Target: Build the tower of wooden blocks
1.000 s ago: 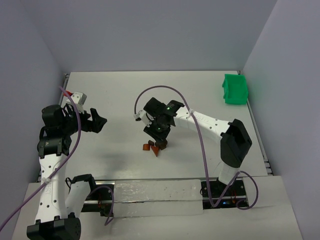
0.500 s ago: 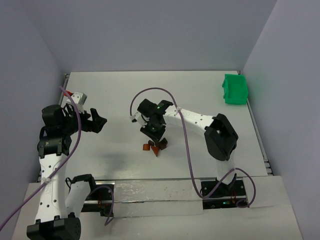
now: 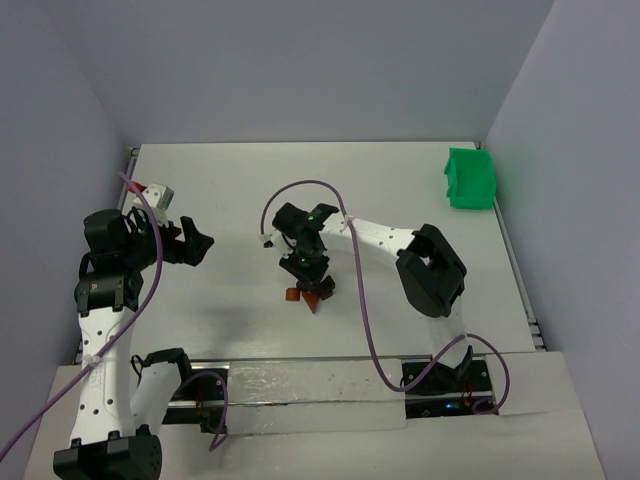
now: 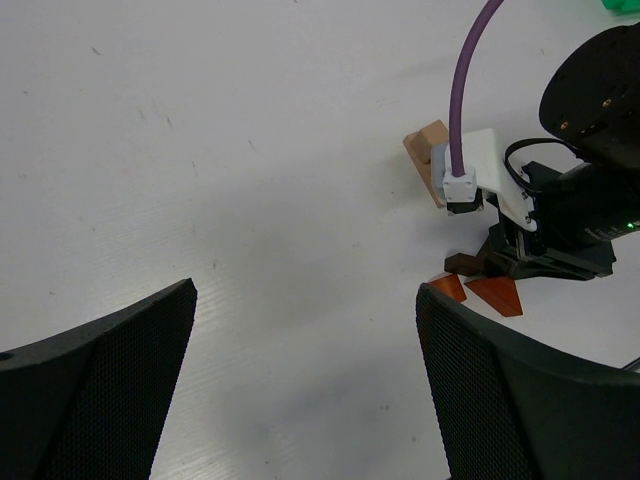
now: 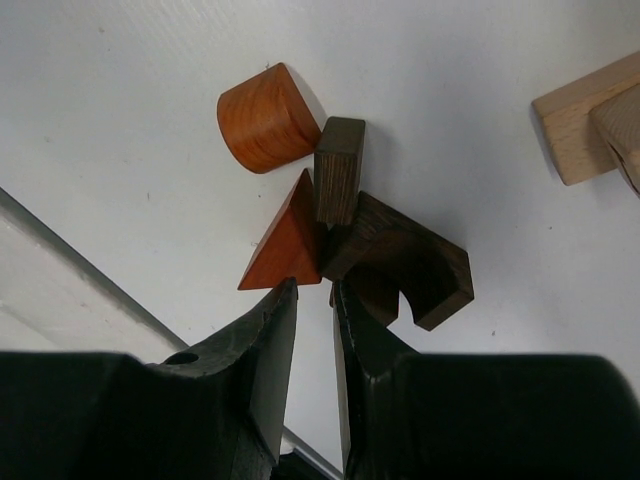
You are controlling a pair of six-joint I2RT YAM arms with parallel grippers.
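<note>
no finished wood block tower stands yet. most wood blocks (image 3: 310, 293) lie loose on the tabletop (image 3: 230, 180): a red wedge (image 5: 285, 240) touches a dark bar (image 5: 340, 170) and a dark arch block (image 5: 420, 270), with a half-round block (image 5: 265, 118) just beside and one tan block on another near. most stacking is left, i judge. the right gripper (image 5: 315, 300) hangs over the wedge, jaws at a thin slit with nothing visibly between. the left gripper (image 4: 305, 290) hovers well apart from the wedge, jaws wide and empty.
</note>
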